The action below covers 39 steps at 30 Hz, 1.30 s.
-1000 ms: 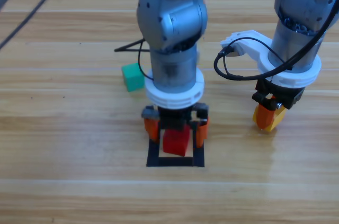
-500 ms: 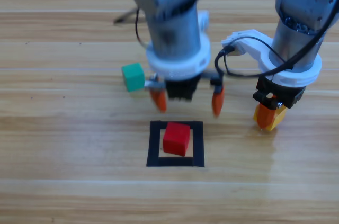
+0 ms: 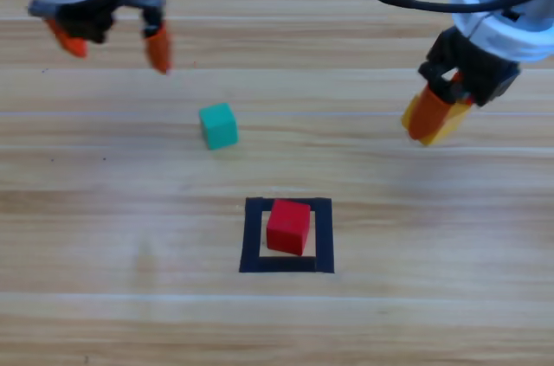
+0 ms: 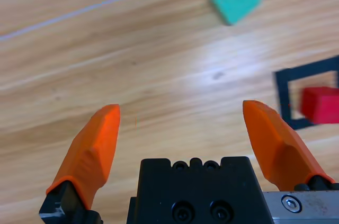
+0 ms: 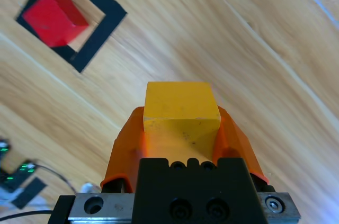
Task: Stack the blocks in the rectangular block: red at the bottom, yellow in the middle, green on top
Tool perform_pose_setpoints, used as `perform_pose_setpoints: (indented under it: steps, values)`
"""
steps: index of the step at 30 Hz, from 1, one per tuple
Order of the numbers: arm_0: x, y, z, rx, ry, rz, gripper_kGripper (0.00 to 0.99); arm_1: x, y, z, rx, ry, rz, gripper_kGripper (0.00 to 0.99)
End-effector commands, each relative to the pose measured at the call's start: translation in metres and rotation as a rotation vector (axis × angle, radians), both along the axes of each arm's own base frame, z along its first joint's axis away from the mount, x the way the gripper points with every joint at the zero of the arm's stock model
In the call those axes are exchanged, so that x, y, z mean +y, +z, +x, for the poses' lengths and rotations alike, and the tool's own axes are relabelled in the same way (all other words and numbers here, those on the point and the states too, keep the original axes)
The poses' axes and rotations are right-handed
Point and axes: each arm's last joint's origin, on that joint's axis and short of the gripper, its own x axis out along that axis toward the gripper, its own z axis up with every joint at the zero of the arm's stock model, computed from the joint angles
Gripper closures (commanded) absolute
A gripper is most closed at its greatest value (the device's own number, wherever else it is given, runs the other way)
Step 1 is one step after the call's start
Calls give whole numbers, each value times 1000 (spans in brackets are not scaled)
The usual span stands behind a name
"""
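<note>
- A wooden table of pale planks fills every view, with a thin light line crossing the far boards in the left wrist view.
- The tape square lies low in the middle of the high view, and the red cube sits inside it, flat on the wood and slightly turned against the tape edges.
- In the left wrist view the tape square is cut off by the right edge, so only its near side and part of the red cube show.
- The green cube rests on the bare table up and to the left of the square, well apart from it, with nothing touching it.
- The left gripper hangs at the top left corner; its arm is mostly out of the picture. Its jaws are spread wide and hold nothing.
- The right gripper hangs at the upper right, off to the right of the square and clear of the table.
- Its jaws are clenched on the yellow cube; from above, the cube is hard to tell from the orange jaws, but the right wrist view shows it plainly.
</note>
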Motion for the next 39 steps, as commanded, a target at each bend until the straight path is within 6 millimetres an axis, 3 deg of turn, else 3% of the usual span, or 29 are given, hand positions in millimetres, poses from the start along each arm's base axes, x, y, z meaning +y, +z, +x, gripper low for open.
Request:
perform_pose_setpoints:
  steps: [1,5,9,16,19,25,32,36,39]
  values:
    - [59,-27,30,57,5,61,0,16,2,-19,149,-102,96,969]
    - [75,-9,12,30,-43,52,0,25,-21,-14,226,-218,64,969]
    - [79,-12,12,58,-146,28,0,38,-46,-11,288,-320,18,969]
    - [77,-11,16,58,-263,-34,0,93,-82,-44,324,-301,-79,969]
    - [77,-12,15,61,-310,-27,0,113,-80,-55,321,-325,-68,969]
    - [79,-5,12,38,-423,22,0,129,-82,-44,251,-410,-64,967]
    - [80,-30,23,110,-475,131,0,141,-90,-31,195,-458,-62,969]
    - [81,-20,18,82,-507,112,0,151,-89,-41,199,-456,-52,967]
    - [90,-13,19,54,-571,-18,0,162,-82,-52,227,-462,-26,967]
